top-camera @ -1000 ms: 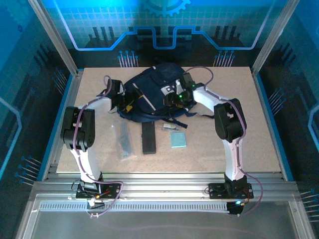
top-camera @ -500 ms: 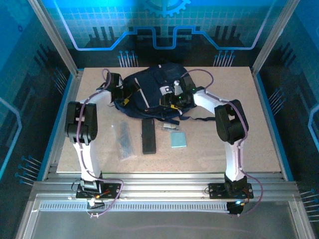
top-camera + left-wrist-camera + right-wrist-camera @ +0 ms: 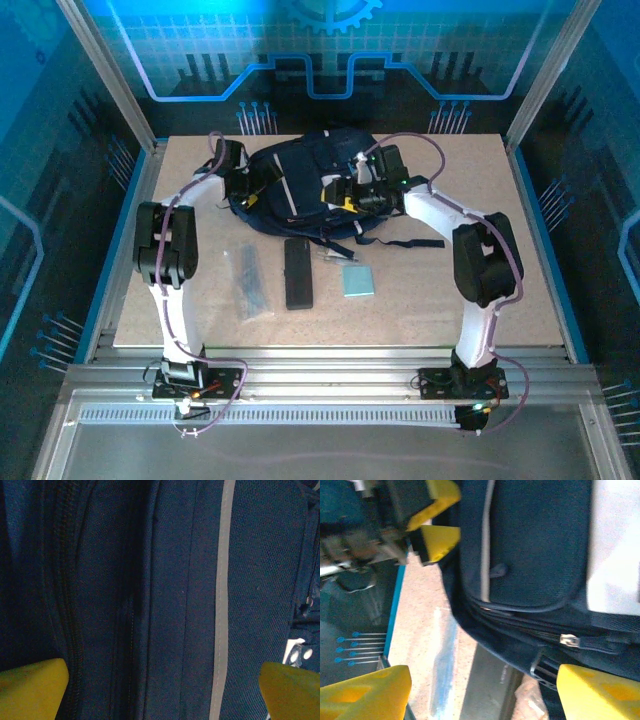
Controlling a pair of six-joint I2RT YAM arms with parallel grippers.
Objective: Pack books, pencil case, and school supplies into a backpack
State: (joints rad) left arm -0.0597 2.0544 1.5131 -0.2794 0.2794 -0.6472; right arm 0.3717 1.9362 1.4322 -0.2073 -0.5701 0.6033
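Left fingers [image 3: 30, 687] and right fingers [image 3: 365, 690], yellow wedges, gape wide over woven navy backpack [image 3: 175, 580]

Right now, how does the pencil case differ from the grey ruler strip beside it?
The pencil case is opaque black; the ruler strip is translucent grey. The pencil case looks wider than the ruler strip. The ruler strip lies left of the pencil case and slightly more skewed. Both lie flat on the table, on the near side of the backpack, similar in length, untouched.

text: none legible | labels: none | brands: none | numbers: none
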